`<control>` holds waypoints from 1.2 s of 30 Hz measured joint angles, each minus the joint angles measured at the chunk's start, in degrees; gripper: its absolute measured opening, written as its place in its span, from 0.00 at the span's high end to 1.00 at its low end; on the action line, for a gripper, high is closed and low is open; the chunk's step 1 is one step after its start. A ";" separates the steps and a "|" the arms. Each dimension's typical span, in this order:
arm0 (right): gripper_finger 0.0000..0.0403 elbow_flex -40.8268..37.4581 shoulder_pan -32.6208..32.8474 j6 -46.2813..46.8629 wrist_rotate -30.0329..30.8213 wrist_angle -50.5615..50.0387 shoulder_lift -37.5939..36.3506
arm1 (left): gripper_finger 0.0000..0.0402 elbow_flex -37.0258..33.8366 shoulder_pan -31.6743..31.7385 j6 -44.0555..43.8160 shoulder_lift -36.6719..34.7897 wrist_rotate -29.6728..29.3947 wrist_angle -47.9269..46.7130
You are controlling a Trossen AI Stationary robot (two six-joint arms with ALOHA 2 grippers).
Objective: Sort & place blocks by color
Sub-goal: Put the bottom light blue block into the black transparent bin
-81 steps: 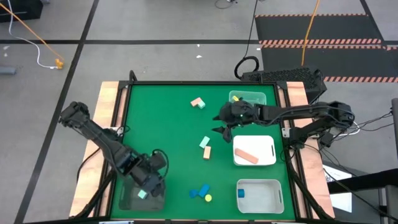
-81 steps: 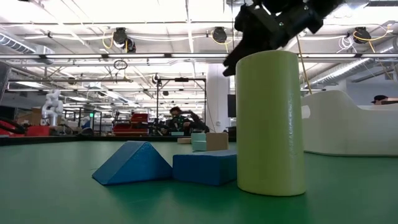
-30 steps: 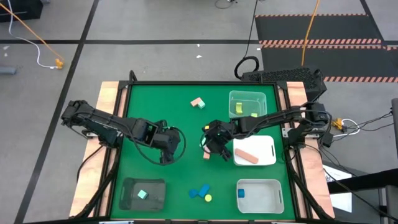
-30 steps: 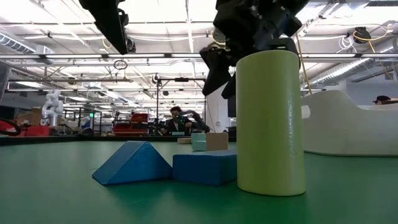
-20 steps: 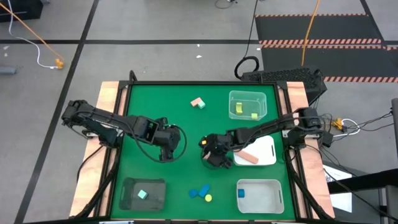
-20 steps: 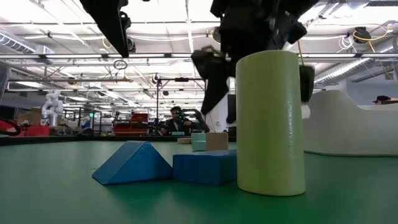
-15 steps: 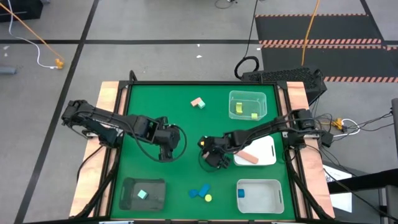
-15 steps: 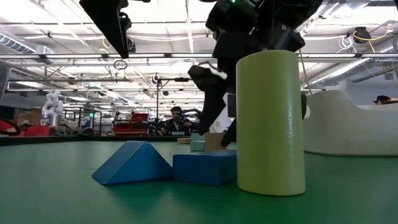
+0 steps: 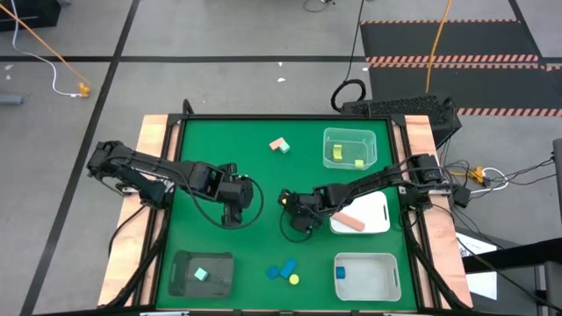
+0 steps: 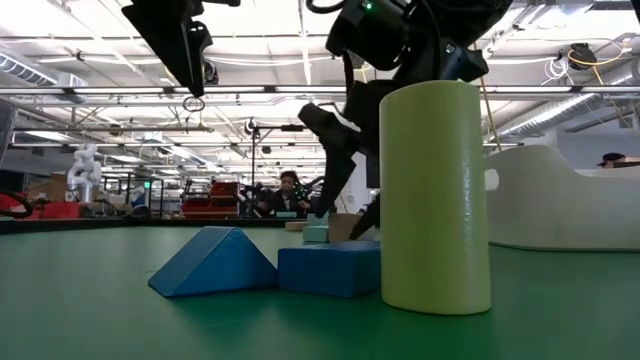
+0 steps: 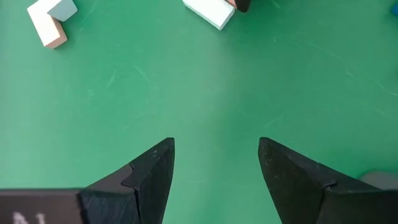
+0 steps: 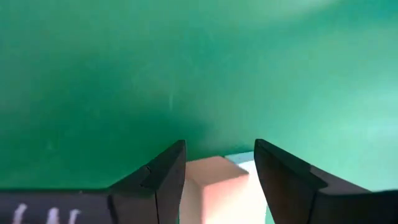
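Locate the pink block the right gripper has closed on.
Mid-table in the high view, under the right gripper; the pink block sits between its closed fingers, touching a mint block, left of the white tray.

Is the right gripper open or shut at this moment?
Shut. The right gripper has its fingers closed on the pink block, which lies between them on the green table.

Moved from the top-right clear tray down to frame centre: right hand, now low, fingers closed on the salmon block. Left hand shifted from the lower-left dark tray to left of centre.
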 joint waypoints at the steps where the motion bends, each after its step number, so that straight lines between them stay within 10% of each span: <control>1: 0.55 0.00 -0.08 -1.49 -0.03 -0.53 0.00 | 0.42 0.00 0.00 0.12 0.00 0.00 0.00; 18: 0.55 -0.01 -2.28 10.91 5.67 -10.51 -7.32 | 0.42 0.00 0.41 1.70 0.04 -1.06 0.68; 36: 0.55 -0.07 -7.45 55.28 13.54 -8.19 -22.36 | 0.42 -0.07 3.76 -8.67 7.07 -1.66 22.72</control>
